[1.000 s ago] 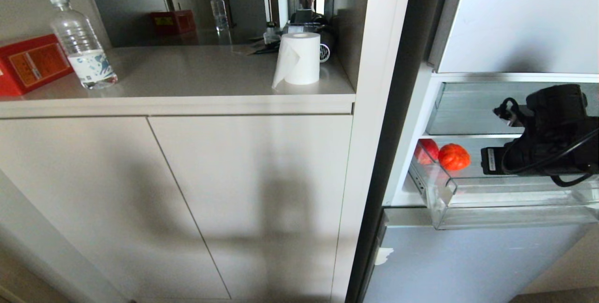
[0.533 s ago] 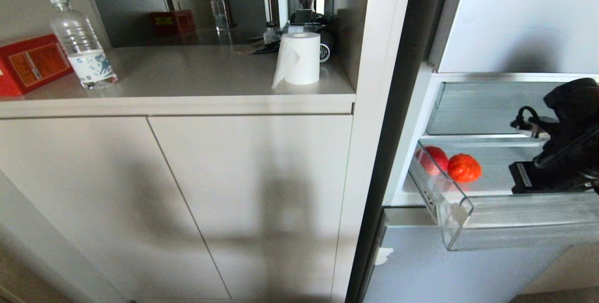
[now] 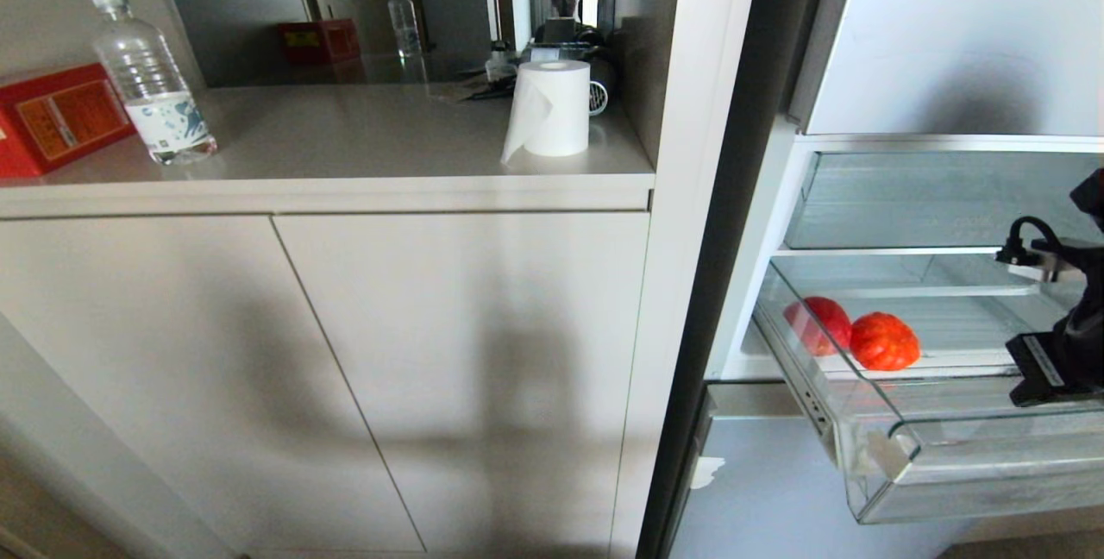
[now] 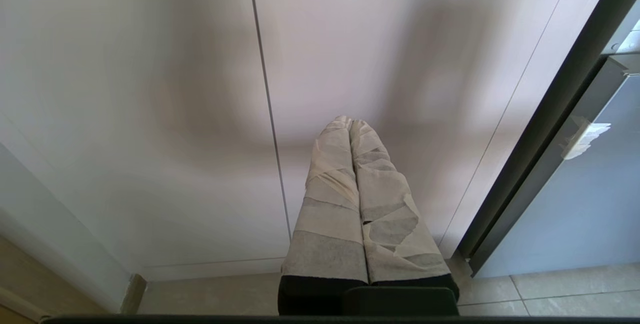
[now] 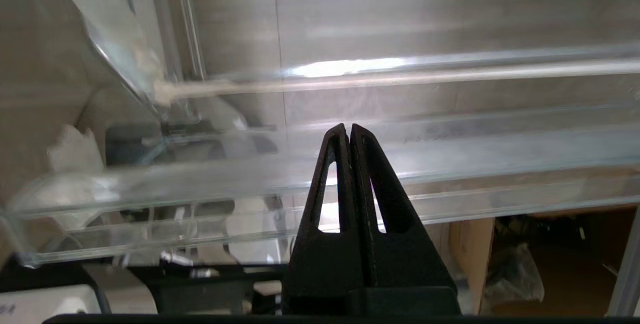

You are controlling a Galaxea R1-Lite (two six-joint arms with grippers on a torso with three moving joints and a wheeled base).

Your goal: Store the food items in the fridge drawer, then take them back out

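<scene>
Now the cabinet (image 3: 345, 352) fills the left of the head view, its pale doors shut under a countertop (image 3: 345, 136), and the open fridge (image 3: 940, 50) stands to its right. Low in the fridge, the clear drawer (image 3: 949, 473) juts out over the blue-grey bottom front (image 3: 776, 499), with a second clear bin (image 3: 906, 197) in the compartment above it. At the right edge of the head view the right arm (image 3: 1056, 352) reaches over the drawer's front part. In the right wrist view the right gripper (image 5: 349, 131) has its black fingers pressed together with nothing between them, pointing at the drawer's clear front lip; I cannot tell whether the tips touch it. The left gripper (image 4: 350, 124), wrapped in pale tape and also closed on nothing, hangs before the cabinet doors near the floor. On the countertop stand a paper roll (image 3: 552, 108) near the fridge side, a water bottle (image 3: 151, 80) far to the left and a red box (image 3: 56, 115) beside it. Both fruits lie inside the drawer at its left rear, the red apple (image 3: 815, 324) touching the orange-red tomato (image 3: 884, 341) on its right.
</scene>
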